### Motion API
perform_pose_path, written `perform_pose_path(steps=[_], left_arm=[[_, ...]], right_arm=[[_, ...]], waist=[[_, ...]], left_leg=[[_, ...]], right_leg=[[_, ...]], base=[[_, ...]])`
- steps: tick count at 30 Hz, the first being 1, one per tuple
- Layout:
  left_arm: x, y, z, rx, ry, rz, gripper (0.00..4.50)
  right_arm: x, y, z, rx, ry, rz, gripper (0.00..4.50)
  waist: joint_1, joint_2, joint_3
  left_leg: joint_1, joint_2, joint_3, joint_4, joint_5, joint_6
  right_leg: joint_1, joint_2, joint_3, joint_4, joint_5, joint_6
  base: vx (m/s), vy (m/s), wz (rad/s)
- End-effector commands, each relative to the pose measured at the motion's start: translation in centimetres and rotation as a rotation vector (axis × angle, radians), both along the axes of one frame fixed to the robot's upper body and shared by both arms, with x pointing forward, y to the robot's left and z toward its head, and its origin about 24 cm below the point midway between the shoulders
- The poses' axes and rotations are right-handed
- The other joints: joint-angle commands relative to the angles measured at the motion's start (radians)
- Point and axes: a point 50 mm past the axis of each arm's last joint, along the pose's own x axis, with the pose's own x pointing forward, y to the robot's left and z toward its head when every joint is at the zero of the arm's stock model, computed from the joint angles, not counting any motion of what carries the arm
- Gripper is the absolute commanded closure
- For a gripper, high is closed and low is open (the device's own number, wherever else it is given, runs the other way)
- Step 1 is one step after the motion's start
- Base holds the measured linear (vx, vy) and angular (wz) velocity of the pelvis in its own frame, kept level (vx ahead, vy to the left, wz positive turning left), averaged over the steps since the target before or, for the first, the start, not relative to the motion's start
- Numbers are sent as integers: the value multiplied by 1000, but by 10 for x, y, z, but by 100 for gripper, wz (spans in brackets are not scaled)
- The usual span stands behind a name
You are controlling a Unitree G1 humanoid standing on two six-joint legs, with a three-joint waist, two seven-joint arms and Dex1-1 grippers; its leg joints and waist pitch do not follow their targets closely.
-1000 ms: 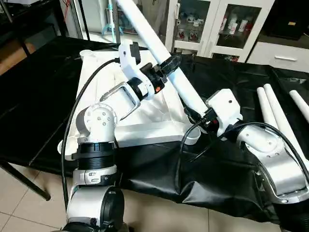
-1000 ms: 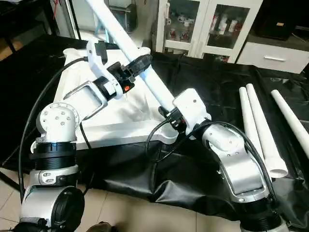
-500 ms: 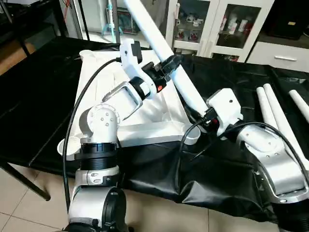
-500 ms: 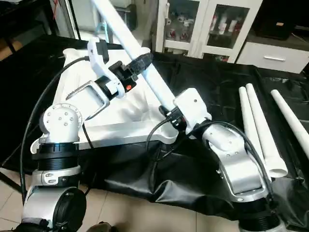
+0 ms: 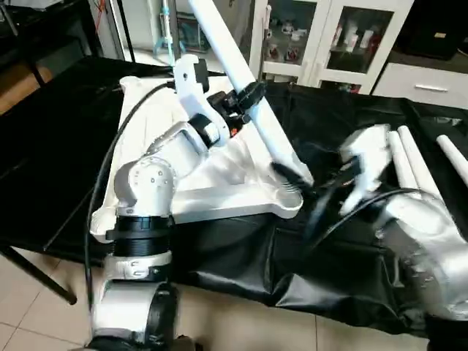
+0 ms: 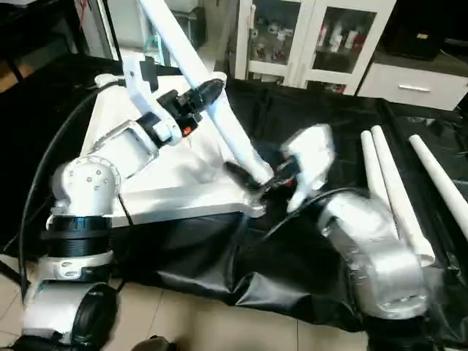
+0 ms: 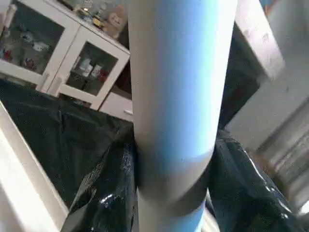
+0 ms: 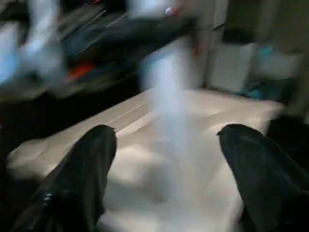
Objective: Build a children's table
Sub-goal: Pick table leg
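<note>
At tabletop's near corner socket (image 5: 289, 202), left hand (image 5: 245, 96) grips leg (image 5: 252, 110), right hand (image 6: 245, 178) spread wide: leg is held slanted, not being threaded.

Head stereo looks down; wrists close on leg (image 7: 176, 96).

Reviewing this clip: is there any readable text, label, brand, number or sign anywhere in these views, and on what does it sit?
No readable text in any view.
Items in the glass-door cabinet: any labels too small to read.
Red-orange mark on the left arm's wrist: too small to tell.
Table top and the held leg: plain white, no marking.
</note>
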Motion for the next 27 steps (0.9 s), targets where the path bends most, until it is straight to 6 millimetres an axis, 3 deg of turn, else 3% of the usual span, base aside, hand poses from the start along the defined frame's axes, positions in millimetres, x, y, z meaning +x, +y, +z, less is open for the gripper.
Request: perform_pose_path(steps=[1, 2, 3, 4, 5, 6, 8, 10, 12, 13, 14, 18, 22, 27], left_arm=[[-3, -3, 2, 11, -23, -64, 273], [-4, -3, 3, 13, -27, -77, 273], [-11, -5, 5, 36, -53, -167, 273], [-11, -5, 5, 36, -53, -167, 273], [-17, -7, 7, 48, -74, -235, 273], [-18, -8, 8, 48, -79, -245, 273], [-22, -9, 10, 49, -96, -281, 273], [-24, -9, 12, 47, -109, -302, 273], [-24, -9, 12, 45, -112, -306, 273], [-25, -9, 13, 46, -116, -312, 273], [-25, -9, 14, 50, -117, -313, 273], [-28, -10, 15, 53, -128, -348, 273], [-32, -12, 16, 54, -143, -387, 273], [-41, -16, 21, 46, -192, -506, 273]], right_arm=[[12, -34, 11, 57, 10, -197, 48], [16, -42, 11, 69, 28, -262, 25], [18, -54, 12, 110, 59, -256, 19], [18, -54, 12, 110, 59, -256, 19], [11, -55, 10, 135, 127, -130, 16], [10, -54, 10, 131, 134, -109, 7], [3, -52, 8, 127, 180, -7, 0], [-2, -51, 6, 128, 214, 72, 0], [-4, -50, 6, 134, 230, 99, 0], [-6, -50, 6, 178, 244, 144, 0], [-7, -49, 6, 183, 252, 161, 0], [-13, -44, 6, 184, 276, 225, 0], [-16, -40, 4, 176, 296, 267, 0], [-20, -34, 5, 129, 301, 322, 0]], waist=[[-9, -1, -75], [-8, 3, -75], [-9, -2, -74], [-3, -6, -76], [-2, -6, -75], [-2, -17, -75], [4, -20, -77], [4, -22, -75], [3, -21, -73], [1, -27, -72], [3, -24, -72], [7, -28, -73], [8, -21, -73], [8, -26, -73]], left_leg=[[35, 46, -26, -69, -134, -11], [39, 44, -23, -68, -143, -29], [39, 44, -21, -68, -147, -32], [38, 44, -23, -68, -142, -26], [35, 44, -22, -67, -131, -17], [33, 43, -21, -66, -126, -6], [28, 46, -21, -62, -88, 29], [26, 46, -21, -61, -82, 40], [26, 48, -21, -62, -91, 37], [27, 47, -20, -63, -101, 36], [28, 48, -20, -63, -109, 33], [29, 50, -21, -64, -94, 22], [31, 49, -20, -64, -95, 14], [29, 49, -20, -66, -100, 2]], right_leg=[[34, -44, 30, -66, 1, -226], [30, -43, 30, -68, -20, -226], [31, -43, 31, -70, -25, -224], [36, -46, 31, -66, -28, -219], [38, -48, 32, -67, -14, -217], [41, -46, 31, -66, -4, -219], [44, -52, 31, -61, 25, -227], [41, -54, 31, -64, 6, -231], [41, -54, 31, -67, -33, -230], [40, -54, 31, -71, -56, -227], [39, -56, 31, -72, -81, -224], [36, -55, 30, -70, -83, -217], [33, -54, 31, -71, -75, -213], [35, -56, 31, -70, -87, -210]], base=[[0, 0, 0], [0, 0, 0], [0, 0, 0], [0, 0, 0], [0, 0, 0], [0, 0, 0], [0, 0, 0], [0, 0, 0], [0, 0, 0], [0, 0, 0], [0, 0, 0], [0, 0, 0], [0, 0, 0], [0, 0, 0]])
